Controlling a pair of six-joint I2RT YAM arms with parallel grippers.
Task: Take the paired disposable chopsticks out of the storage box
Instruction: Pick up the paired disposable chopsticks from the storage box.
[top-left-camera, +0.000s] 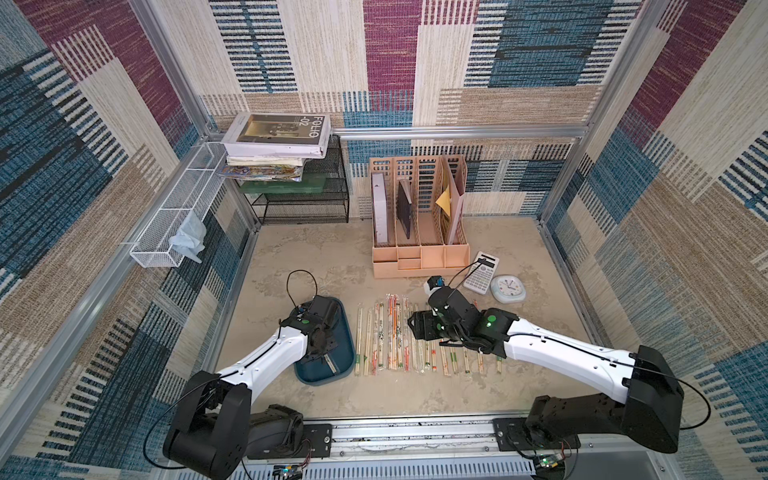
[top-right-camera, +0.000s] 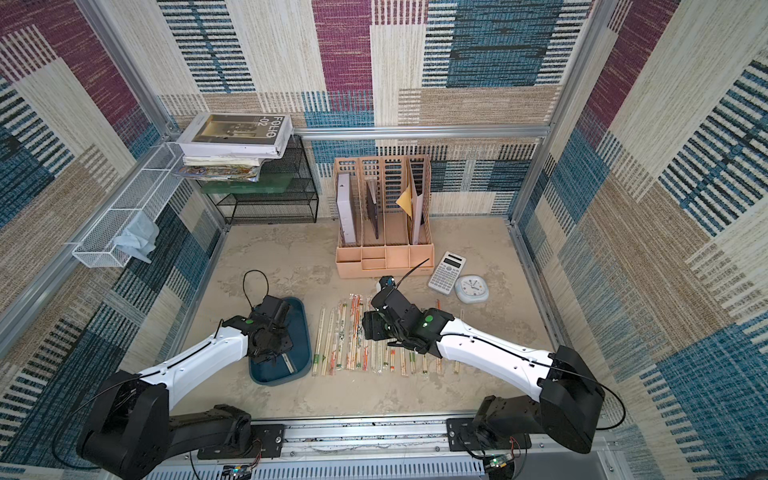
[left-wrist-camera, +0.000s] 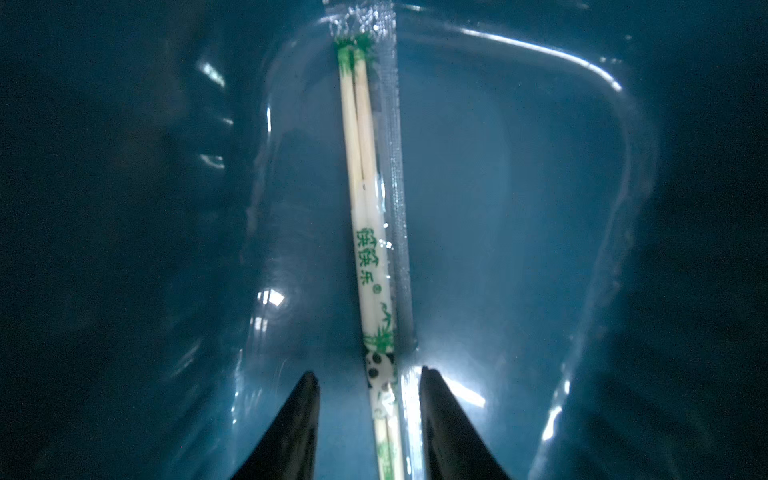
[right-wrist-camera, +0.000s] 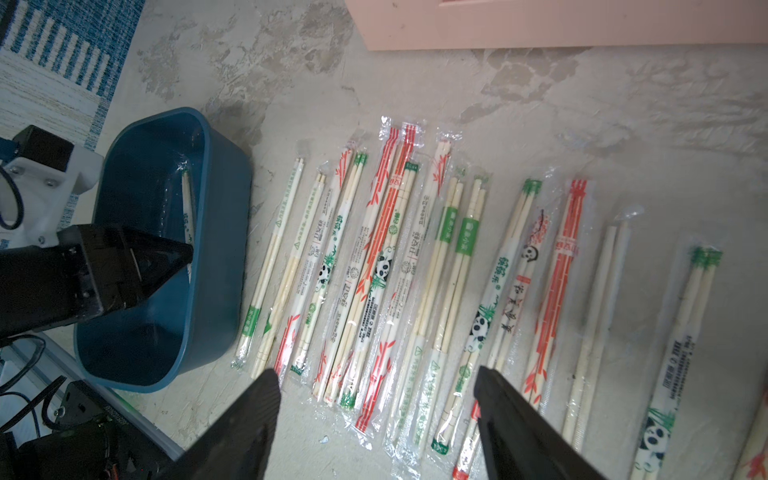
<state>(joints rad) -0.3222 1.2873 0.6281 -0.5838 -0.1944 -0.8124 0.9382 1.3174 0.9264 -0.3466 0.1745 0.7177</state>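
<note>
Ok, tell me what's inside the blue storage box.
One sleeved chopstick pair lies on the storage box floor, between the left gripper's open fingers. From above, the left arm hides most of the inside.

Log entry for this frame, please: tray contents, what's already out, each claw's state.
storage box: shallow dark teal-blue plastic tray, beside the row
left in box: one pale bamboo chopstick pair in a clear green-and-panda printed sleeve, lying flat
already out: row of sleeved chopstick pairs side by side on the beige mottled tabletop
left claw: open, inside the tray, straddling the pair, not gripping
right claw: open, empty, above the row
</note>
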